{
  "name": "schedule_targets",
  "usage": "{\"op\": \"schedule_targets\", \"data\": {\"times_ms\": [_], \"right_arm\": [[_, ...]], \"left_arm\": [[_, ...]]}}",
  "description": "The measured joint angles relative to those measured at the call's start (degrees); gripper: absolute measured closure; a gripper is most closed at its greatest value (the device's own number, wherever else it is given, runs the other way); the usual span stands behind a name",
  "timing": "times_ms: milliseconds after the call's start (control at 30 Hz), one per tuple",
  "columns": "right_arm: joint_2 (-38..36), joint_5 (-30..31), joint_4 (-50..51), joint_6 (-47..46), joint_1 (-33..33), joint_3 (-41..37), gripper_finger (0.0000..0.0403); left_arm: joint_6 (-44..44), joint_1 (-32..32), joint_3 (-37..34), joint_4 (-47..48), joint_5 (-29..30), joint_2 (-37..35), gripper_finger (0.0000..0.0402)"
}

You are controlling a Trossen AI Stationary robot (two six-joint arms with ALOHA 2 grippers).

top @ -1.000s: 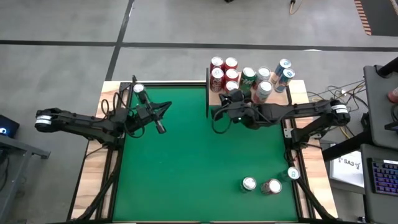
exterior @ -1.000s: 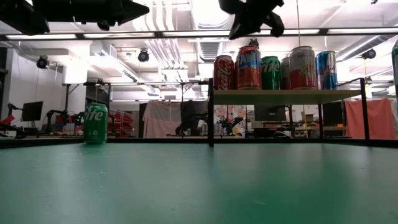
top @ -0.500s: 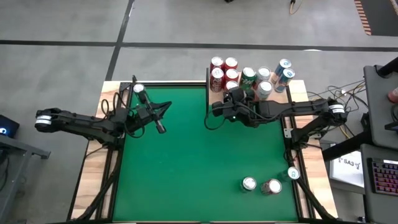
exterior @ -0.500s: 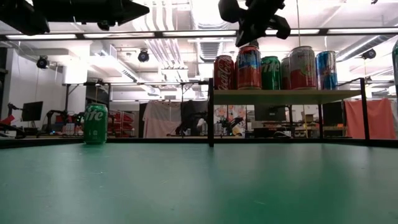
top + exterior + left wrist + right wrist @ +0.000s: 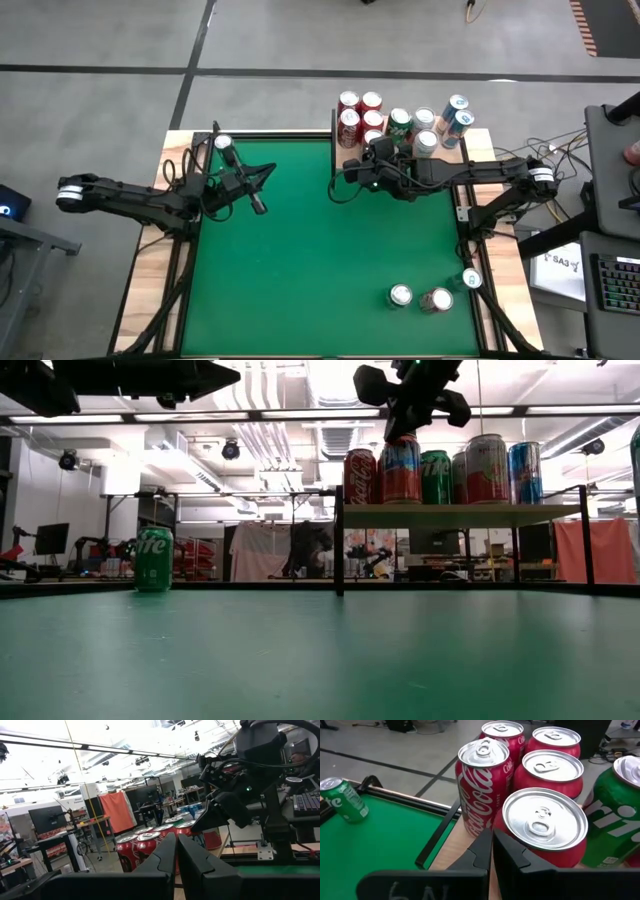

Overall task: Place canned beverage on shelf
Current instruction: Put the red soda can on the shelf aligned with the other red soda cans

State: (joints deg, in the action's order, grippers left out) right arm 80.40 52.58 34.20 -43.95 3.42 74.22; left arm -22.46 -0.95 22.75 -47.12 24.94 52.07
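Observation:
The shelf [image 5: 460, 515] is a light-wood board on black posts at the table's far right, with several cans standing on it. My right gripper [image 5: 491, 836] is shut, tipped down at the shelf's near left corner [image 5: 366, 163], its tips beside the nearest red can [image 5: 543, 827]. In the low view it hangs just above that can's top [image 5: 399, 432]. A green can [image 5: 153, 559] stands at the far left corner. My left gripper [image 5: 176, 842] is shut and holds nothing, raised over the table's left part [image 5: 261, 207]. My right gripper's shut fingertips [image 5: 485, 840] stand close by the upper rim [image 5: 507, 827] of the nearest red can, coming slanting down from the table's right side. I cannot tell whether they touch it. The can stands upright on the shelf.
Three cans [image 5: 400, 296] [image 5: 437, 300] [image 5: 471, 279] stand near the table's near right corner. A black post [image 5: 339, 540] marks the shelf's left end. The middle of the green tabletop [image 5: 320, 250] is bare.
My right gripper has moved toward the far edge, over the shelf's near left corner, and has tipped its fingers downward. It has stayed shut. The cans on the shelf stand as before.

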Motion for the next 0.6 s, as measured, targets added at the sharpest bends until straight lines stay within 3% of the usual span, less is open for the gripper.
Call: {"op": "schedule_targets", "data": {"times_ms": [600], "right_arm": [[-0.9,-0.1,-0.7,2.5,-2.3,0.0,0.0394]], "left_arm": [[-0.6,0.0,0.0,-0.7,0.0,0.0,0.0402]]}}
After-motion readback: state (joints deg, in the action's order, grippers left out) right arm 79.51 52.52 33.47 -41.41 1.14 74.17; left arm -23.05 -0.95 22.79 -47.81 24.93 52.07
